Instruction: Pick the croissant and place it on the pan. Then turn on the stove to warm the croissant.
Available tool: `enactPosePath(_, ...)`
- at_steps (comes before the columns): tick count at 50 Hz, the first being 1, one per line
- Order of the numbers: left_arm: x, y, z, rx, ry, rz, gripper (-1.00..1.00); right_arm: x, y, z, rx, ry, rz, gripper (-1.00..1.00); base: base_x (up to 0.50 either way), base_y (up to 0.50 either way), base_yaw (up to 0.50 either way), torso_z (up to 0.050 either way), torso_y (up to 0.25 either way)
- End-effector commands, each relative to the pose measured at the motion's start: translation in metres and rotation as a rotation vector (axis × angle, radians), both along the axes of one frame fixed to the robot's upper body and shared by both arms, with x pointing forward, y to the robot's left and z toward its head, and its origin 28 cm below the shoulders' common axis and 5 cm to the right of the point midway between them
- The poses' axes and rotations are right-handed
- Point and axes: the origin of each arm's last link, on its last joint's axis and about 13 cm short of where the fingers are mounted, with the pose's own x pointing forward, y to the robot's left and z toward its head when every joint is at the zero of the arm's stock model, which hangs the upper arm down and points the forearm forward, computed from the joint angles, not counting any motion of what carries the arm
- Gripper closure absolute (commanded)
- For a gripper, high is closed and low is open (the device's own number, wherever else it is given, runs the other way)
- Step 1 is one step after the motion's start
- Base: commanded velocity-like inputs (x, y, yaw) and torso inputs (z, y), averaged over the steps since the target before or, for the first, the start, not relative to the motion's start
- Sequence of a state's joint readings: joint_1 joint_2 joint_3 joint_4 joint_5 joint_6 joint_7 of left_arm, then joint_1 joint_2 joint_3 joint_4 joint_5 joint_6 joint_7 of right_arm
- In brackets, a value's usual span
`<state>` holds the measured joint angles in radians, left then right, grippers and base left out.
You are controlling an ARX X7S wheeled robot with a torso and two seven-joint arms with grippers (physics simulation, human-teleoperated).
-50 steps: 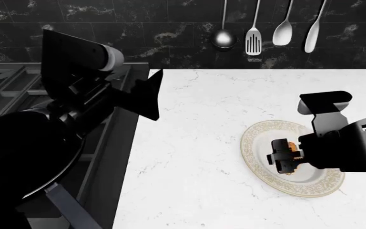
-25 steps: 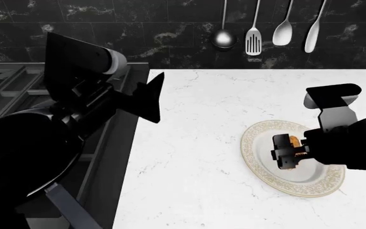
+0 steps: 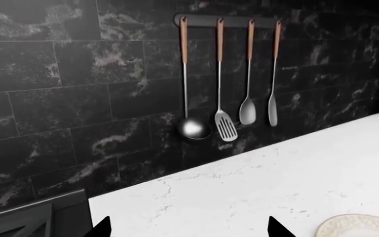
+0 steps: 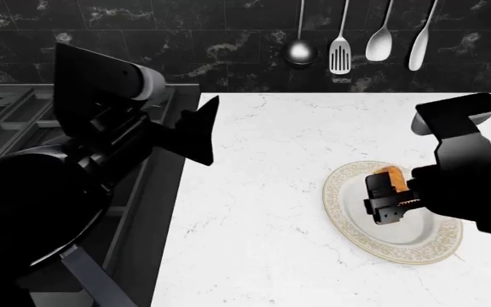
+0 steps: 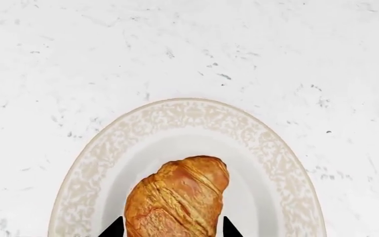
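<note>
A small golden-orange, glossy croissant (image 5: 178, 198) sits between the right gripper's (image 5: 168, 228) fingertips over a cream patterned-rim plate (image 5: 84, 168); whether they pinch it is unclear. It looks light and crushable; grip its thick middle gently.

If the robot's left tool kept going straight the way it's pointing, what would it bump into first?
Probably the black marble-tiled wall. The left tool points over the white marble counter toward that wall, near the hanging silver ladle. Depth is unclear, so it might touch the counter first.
</note>
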<state>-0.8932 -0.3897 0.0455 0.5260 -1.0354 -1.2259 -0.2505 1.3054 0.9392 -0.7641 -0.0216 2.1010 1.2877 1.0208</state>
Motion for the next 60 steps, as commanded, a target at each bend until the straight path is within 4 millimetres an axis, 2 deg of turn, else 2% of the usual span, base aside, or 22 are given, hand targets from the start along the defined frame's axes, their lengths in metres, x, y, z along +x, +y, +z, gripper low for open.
enactPosePath(1,-0.004,0.001,0.003,-0.010,-0.011,-0.002,-1.00,-0.015,0.008,0.009,-0.017,-0.086,0.048,1.00,0.00,0.00,0.00,0.000,0.000)
enactPosePath(31,-0.009,0.004,0.006,-0.028,-0.031,0.015,-1.00,-0.047,0.025,0.024,0.047,-0.419,0.166,1.00,0.00,0.00,0.00,0.000,0.000)
enactPosePath(41,-0.012,0.003,0.007,-0.030,-0.035,0.012,-1.00,-0.057,0.033,0.031,0.028,-0.484,0.214,1.00,0.00,0.00,0.00,0.000,0.000)
enactPosePath(60,-0.015,0.003,0.008,-0.035,-0.039,0.002,-1.00,-0.062,0.041,0.041,0.027,-0.556,0.258,1.00,0.00,0.00,0.00,0.000,0.000)
